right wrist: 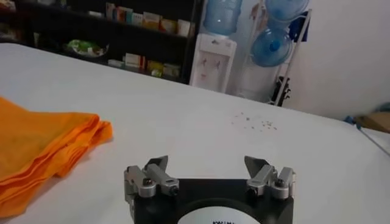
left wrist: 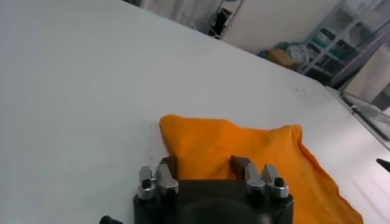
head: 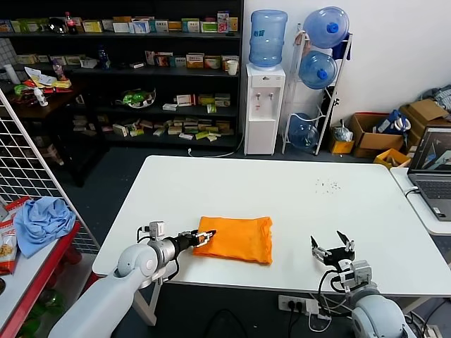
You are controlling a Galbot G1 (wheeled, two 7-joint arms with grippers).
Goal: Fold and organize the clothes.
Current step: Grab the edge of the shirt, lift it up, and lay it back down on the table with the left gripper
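Head view shows the white table (head: 296,190) carrying the orange T-shirt (head: 236,239), already folded into a compact rectangle near the front edge, left of centre. The left gripper (head: 203,238) sits at the shirt's left edge with its fingers (left wrist: 239,164) part-open, straddling the fabric border; whether cloth is actually pinched cannot be told. To execute this step well, gather every layer at that edge before closing, keep the jaws low and level with the tabletop, and avoid dragging the stack askew. The right gripper (head: 332,248) waits well apart on the right, fingers spread wide, empty.
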